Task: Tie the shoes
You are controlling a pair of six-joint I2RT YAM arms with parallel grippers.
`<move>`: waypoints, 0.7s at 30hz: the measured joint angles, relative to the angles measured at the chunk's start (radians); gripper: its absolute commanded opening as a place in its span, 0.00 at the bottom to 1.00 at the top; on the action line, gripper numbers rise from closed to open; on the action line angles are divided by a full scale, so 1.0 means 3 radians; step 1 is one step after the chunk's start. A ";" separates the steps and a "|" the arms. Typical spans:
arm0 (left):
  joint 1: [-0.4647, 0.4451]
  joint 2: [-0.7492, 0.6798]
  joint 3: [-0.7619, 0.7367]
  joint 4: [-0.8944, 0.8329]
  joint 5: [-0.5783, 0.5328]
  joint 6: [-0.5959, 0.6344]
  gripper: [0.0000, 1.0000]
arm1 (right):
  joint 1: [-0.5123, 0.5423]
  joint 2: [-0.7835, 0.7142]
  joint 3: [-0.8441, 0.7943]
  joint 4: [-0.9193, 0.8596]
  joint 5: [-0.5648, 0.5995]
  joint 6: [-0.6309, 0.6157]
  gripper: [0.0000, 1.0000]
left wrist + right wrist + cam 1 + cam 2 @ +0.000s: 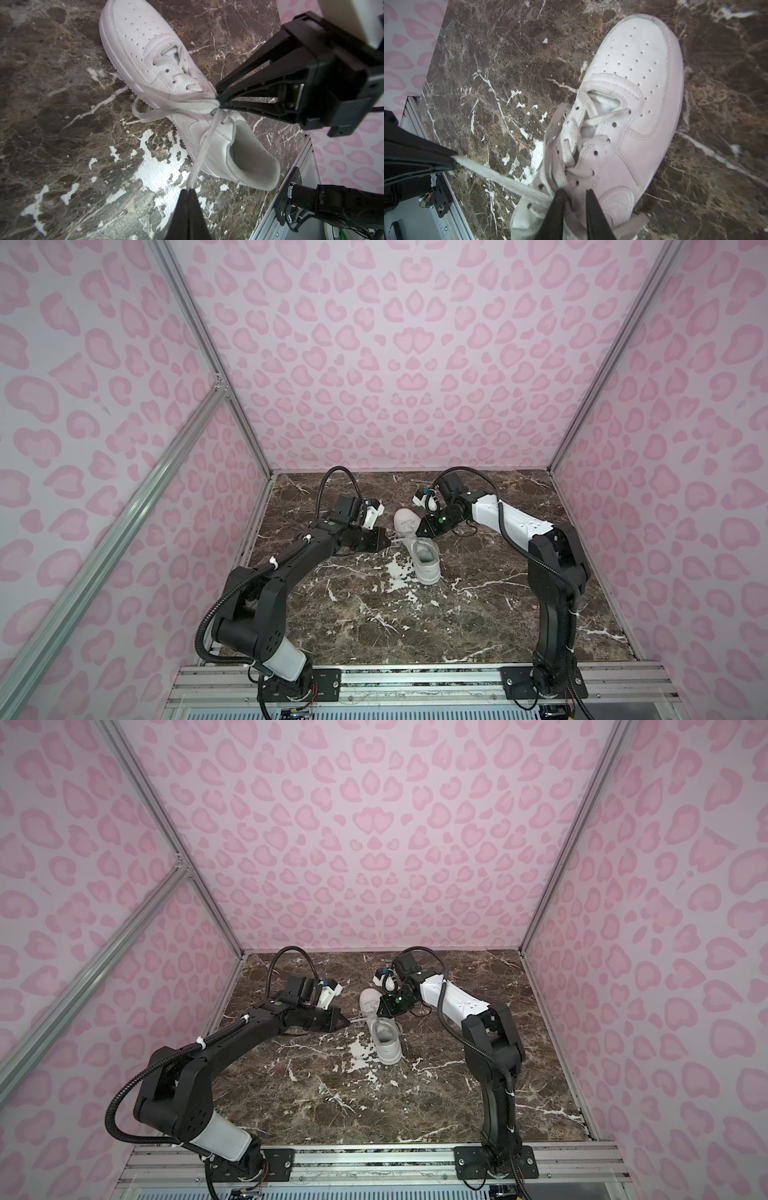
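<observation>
Top views: sneaker (422, 562) is lying mid-counter (374, 626), toe pointing toward the back wall.

Left wrist: left gripper (188, 190) fingers are clamping tight on one taut strand of the laces (204, 141).

Right wrist: right gripper (575, 193) fingers, barely apart, are just above the laces at the upper eyelets.

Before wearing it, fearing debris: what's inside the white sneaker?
Only bare grey lining shows inside the white low-top sneaker; the toe end is hidden under its upper and flat white laces.
</observation>
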 measured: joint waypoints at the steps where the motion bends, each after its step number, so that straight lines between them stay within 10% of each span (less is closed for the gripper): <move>1: -0.0003 0.0001 -0.0036 0.0028 0.0010 -0.0010 0.03 | 0.0000 0.0000 0.0000 0.0000 0.0003 0.0000 0.21; 7: -0.0184 0.0240 -0.0183 0.0249 0.0046 -0.0076 0.05 | -0.0001 -0.0005 0.0033 -0.0048 0.0051 0.0000 0.21; 14: -0.0253 0.0389 -0.0280 0.0426 0.0088 -0.0225 0.43 | -0.0009 -0.0088 0.0114 -0.0198 0.0148 -0.0003 0.27; 21: -0.0053 0.0187 -0.0463 0.0547 0.0090 -0.0340 0.48 | -0.0006 -0.0256 0.0154 -0.0328 0.0280 -0.0066 0.32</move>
